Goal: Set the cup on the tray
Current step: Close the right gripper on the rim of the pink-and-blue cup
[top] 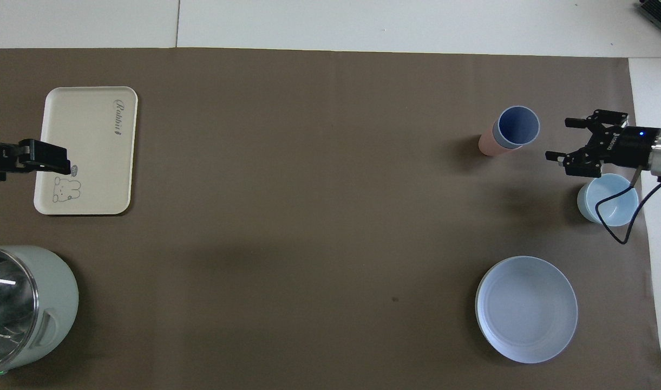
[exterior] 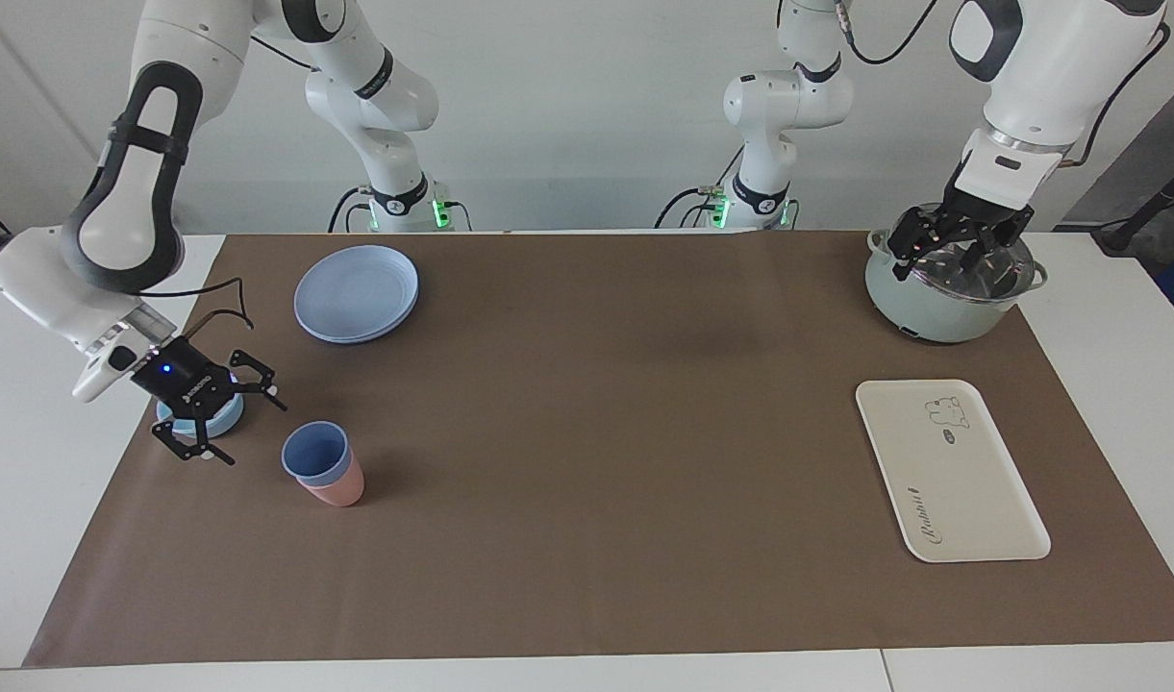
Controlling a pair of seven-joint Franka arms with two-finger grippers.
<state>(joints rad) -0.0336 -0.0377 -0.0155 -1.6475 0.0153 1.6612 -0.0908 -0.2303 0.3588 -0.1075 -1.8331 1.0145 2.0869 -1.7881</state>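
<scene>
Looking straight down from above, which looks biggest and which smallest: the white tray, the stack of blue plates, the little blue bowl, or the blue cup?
Largest to smallest in the overhead view:
1. Tray
2. Plates
3. Bowl
4. Cup, nested in the pink cup

Tray and plates look close; the plates lie nearer the camera, so that order is unsure.

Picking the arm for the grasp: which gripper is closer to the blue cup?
Right. The right gripper hangs open beside the blue cup, which sits nested in a pink cup, at the right arm's end. The left gripper is over the tray at the left arm's end.
</scene>
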